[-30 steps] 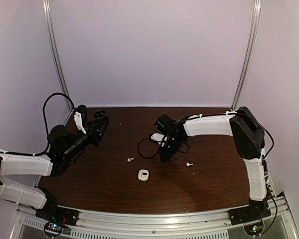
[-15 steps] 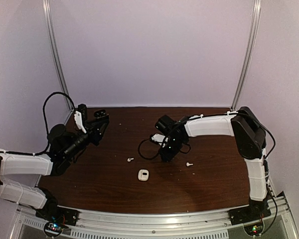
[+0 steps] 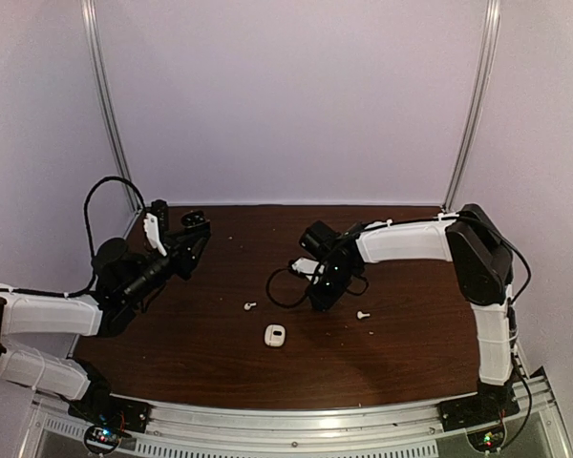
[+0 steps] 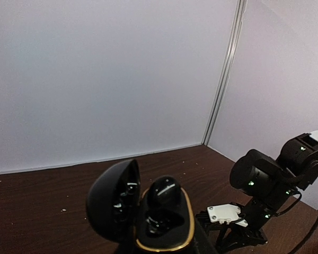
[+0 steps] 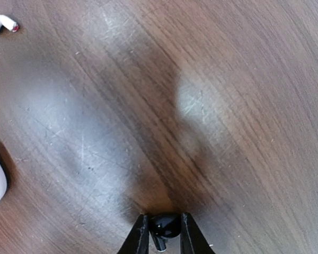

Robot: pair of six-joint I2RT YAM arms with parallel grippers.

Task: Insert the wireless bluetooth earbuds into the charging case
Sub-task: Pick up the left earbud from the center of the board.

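A small glossy black earbud (image 5: 164, 224) is pinched between the nearly closed jaws of the right gripper (image 5: 163, 234), low over the dark wooden table (image 5: 228, 106); whether it is lifted clear cannot be told. A black clamshell charging case with a gold rim (image 4: 148, 219), lid open, is held raised by the left gripper (image 3: 183, 240), whose jaws are judged clamped on the case base, the fingers being hidden. One socket is filled by a second black earbud (image 4: 164, 190); the other is vacant. A white stemmed earbud (image 3: 249, 306), another white earbud (image 3: 363, 313) and a white charging case (image 3: 274, 335) lie apart on the table. The pinched earbud is judged very light, rigid and slippery; it is best held across its rounded body, gently.
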